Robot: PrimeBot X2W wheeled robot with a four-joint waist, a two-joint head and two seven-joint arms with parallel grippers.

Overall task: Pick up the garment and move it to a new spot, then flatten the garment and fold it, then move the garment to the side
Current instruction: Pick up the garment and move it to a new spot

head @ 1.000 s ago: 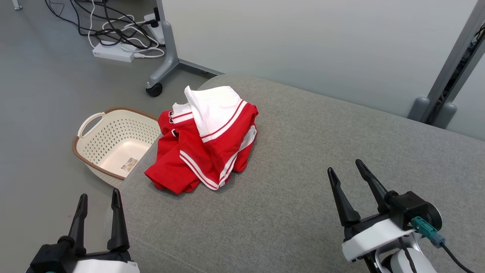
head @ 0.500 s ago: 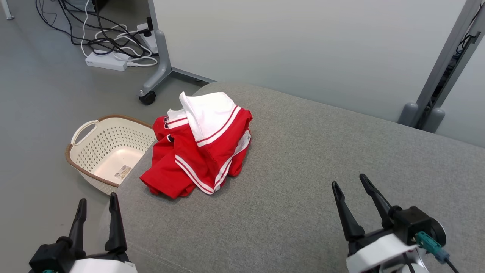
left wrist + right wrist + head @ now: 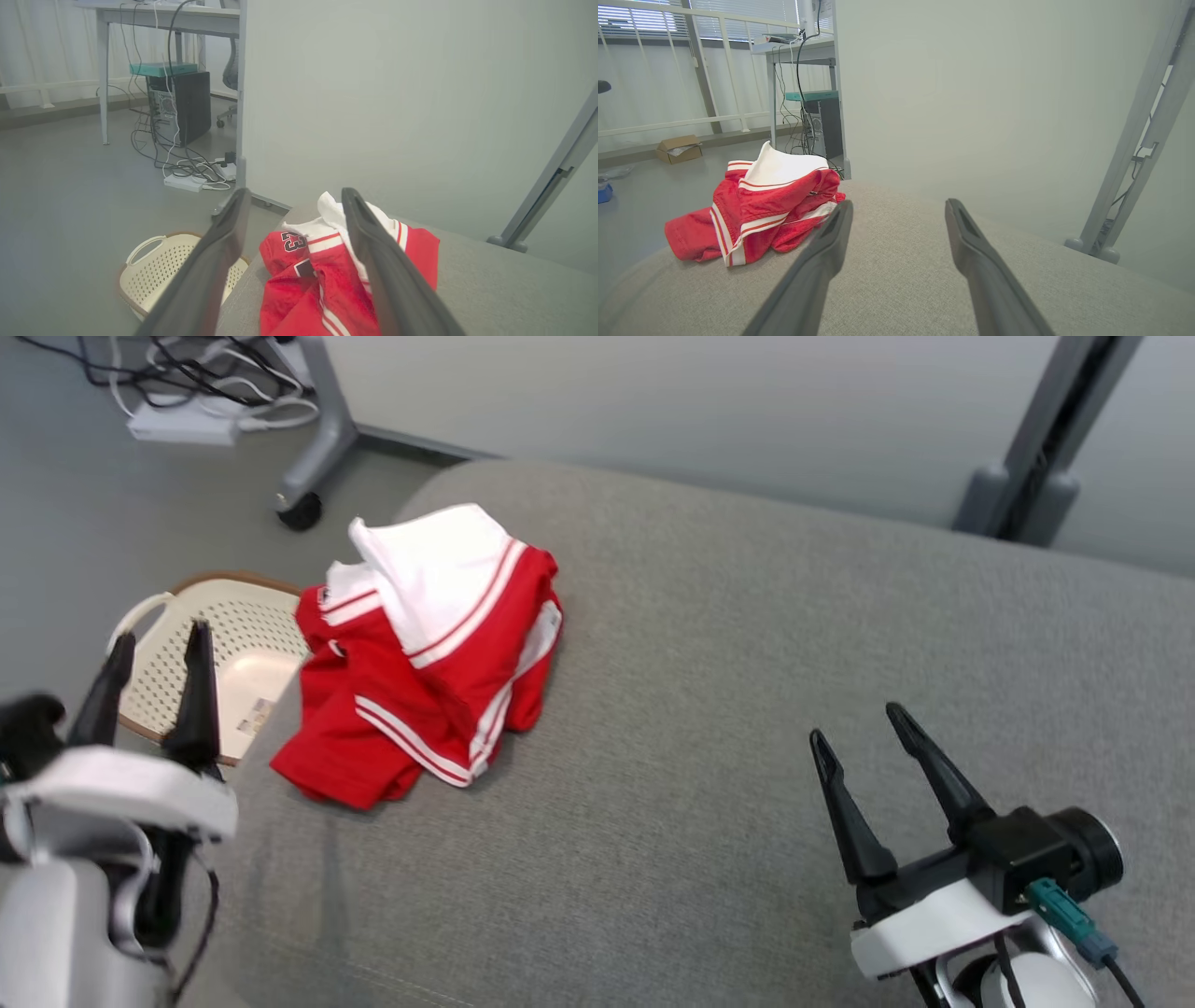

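Observation:
The garment [image 3: 425, 649] is a crumpled red and white jersey with striped trim, lying near the left end of a grey cushioned surface [image 3: 747, 728]. A "23" print shows on the garment [image 3: 327, 275] in the left wrist view. My left gripper [image 3: 154, 639] is open, raised beside the cushion's left edge, short of the cloth and over the basket. My right gripper [image 3: 854, 723] is open above the cushion at the lower right, well apart from the garment [image 3: 756, 205]. Nothing sits between either pair of fingers.
A cream perforated basket [image 3: 154, 616] with a brown rim stands on the floor left of the cushion. Behind it, a partition's wheeled foot [image 3: 301, 511] and a tangle of cables with a power strip [image 3: 182, 425]. A grey post [image 3: 1036, 457] rises at the back right.
The head camera has tilted and shifted, moving the whole scene. My left gripper has risen and moved forward toward the basket and garment. The right gripper stays put, open.

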